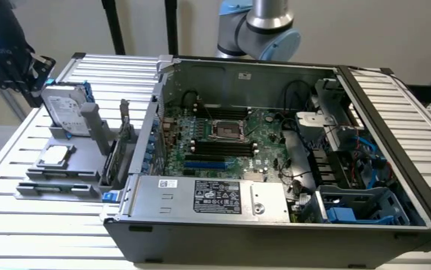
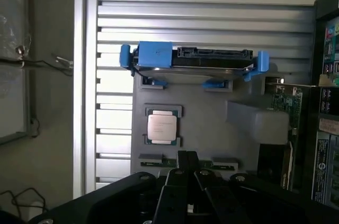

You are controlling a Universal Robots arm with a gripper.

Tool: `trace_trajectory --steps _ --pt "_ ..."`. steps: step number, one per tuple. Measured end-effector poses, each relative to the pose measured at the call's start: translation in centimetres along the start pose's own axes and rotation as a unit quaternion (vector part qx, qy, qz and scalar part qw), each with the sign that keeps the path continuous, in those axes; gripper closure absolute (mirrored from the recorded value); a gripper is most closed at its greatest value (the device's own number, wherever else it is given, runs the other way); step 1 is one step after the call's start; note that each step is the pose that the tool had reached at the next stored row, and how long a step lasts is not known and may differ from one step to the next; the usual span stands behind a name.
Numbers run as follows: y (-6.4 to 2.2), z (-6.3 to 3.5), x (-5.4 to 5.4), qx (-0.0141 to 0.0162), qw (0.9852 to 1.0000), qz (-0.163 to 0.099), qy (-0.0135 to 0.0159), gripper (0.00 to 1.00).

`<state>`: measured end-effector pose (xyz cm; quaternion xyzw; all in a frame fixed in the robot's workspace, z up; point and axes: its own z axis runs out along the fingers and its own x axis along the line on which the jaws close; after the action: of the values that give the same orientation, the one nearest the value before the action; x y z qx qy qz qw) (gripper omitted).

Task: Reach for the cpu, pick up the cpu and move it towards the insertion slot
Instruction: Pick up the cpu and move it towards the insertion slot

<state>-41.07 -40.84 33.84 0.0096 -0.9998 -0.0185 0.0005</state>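
jaws closed together, holding nothing, the gripper hovered over the grey fixture. the cpu lay flat in its cradle just beyond, untouched, near the upright hard drive, well apart from the insertion slot near the exterior view's middle. descending without opening could jam them onto the chip.
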Motion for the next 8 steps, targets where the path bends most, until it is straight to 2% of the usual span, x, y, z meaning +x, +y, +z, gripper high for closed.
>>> trace_trajectory --steps 3,8 --pt "0.32 0.03 0.8 0.0011 1.0000 0.000 0.0000 0.89" --pt "0.90 0.05 1.5 0.0037 1.0000 0.000 0.0000 0.89"
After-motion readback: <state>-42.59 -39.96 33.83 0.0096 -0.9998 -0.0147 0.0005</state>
